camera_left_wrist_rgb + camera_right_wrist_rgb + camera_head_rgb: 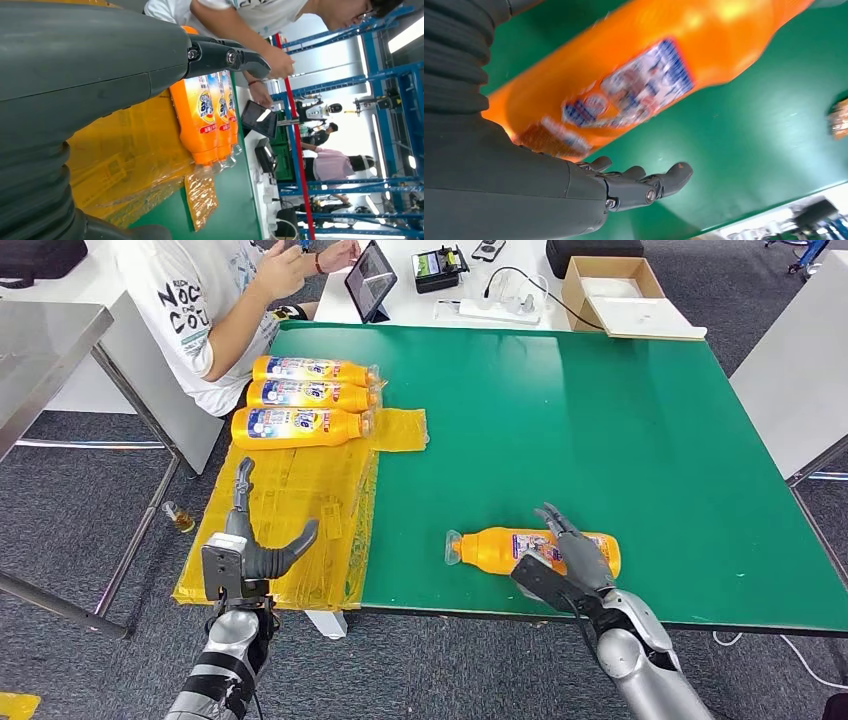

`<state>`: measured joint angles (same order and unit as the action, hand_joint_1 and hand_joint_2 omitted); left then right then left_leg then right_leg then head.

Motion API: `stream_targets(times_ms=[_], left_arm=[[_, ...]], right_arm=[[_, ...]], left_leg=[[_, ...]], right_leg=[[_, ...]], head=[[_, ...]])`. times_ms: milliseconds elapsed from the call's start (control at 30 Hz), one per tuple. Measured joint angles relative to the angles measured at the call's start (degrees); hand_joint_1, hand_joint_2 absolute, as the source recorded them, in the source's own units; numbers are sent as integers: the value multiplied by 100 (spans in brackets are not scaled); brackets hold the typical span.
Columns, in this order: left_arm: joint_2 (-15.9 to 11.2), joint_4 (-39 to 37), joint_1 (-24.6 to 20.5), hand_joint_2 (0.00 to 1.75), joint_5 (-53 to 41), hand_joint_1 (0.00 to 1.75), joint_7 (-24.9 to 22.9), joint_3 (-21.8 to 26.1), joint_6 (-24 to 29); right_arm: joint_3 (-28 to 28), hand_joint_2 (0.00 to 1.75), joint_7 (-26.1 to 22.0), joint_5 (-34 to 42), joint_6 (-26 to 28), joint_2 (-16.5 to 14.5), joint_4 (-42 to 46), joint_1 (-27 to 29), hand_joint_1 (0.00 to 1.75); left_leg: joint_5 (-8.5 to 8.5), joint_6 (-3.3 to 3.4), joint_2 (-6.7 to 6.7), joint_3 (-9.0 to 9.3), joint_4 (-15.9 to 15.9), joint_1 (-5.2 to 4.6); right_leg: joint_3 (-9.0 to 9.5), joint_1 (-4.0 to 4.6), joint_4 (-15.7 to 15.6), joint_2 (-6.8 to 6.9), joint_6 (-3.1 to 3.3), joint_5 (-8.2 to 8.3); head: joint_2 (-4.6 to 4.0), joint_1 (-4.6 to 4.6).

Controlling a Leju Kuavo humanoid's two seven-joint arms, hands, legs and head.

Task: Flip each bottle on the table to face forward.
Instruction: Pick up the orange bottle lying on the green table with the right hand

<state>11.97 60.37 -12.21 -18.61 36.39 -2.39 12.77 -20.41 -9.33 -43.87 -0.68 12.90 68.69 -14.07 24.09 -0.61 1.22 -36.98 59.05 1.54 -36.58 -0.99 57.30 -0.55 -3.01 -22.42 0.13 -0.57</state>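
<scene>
Right hand (566,562) is the closest thing going, sitting at the near edge of the green counter (620,420) with its fingers spread over the lone orange bottle (535,548). It's not actually squeezing it, and I can't tell if it's resting on top, so I wouldn't call it a grip. That bottle lies on its side, cap end pointing toward the robot's left, well apart from the others.

Left hand (250,545) hangs open over the yellow plastic sheet (290,500) at the counter's left side, fingers apart, holding nothing.

Further back, three more bottles (305,398) lie side by side, touching, on that same sheet, just in front of a seated person (215,300).

Handling guess: smooth plastic body with a glossy label, so probably slippery, and if it's full (looks it, solid orange all through) it'll have some heft and want to roll. Stiff enough to take a squeeze, though. I'd wrap around the wide middle, not the narrow neck.

View differences: the right wrist view gets the label (634,95) up close, blurry, which the head view can't resolve. The left wrist view shows the three bottles (210,115) from the side with their clear caps, plus a loose scrap of yellow film (201,197) on the green.
</scene>
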Motion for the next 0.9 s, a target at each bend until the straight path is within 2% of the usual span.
stream_targets(times_ms=[133,367,533,767,900], left_arm=[[1,-35,13,175,-100,0,36,-6,2],[1,-58,17,175,-144,0,50,-25,13],[1,-150,15,175,-205,0,81,-96,15],[1,-179,12,175,-221,0,91,-97,15],[1,-255,-20,175,-231,0,102,-115,16]], right_arm=[[-13,175,-24,39,-10,131,-162,-185,0],[-29,175,-27,49,-2,148,-209,-215,0],[-95,175,11,251,-268,270,-527,-443,0],[-140,175,8,273,-314,302,-678,-556,0],[-203,175,9,386,-504,351,-939,-802,0]], left_leg=[[0,1,0,-1,1,-1],[0,1,0,-1,1,0],[0,1,0,-1,1,0],[0,1,-1,-1,1,0],[-1,2,-1,0,1,0]], right_leg=[[0,-1,0,0,-1,0],[0,0,0,0,-1,0],[0,0,0,0,-1,0],[0,0,0,0,-1,0],[0,0,0,0,-1,0]], head=[[0,0],[0,-1],[0,0],[0,-1],[0,-2]])
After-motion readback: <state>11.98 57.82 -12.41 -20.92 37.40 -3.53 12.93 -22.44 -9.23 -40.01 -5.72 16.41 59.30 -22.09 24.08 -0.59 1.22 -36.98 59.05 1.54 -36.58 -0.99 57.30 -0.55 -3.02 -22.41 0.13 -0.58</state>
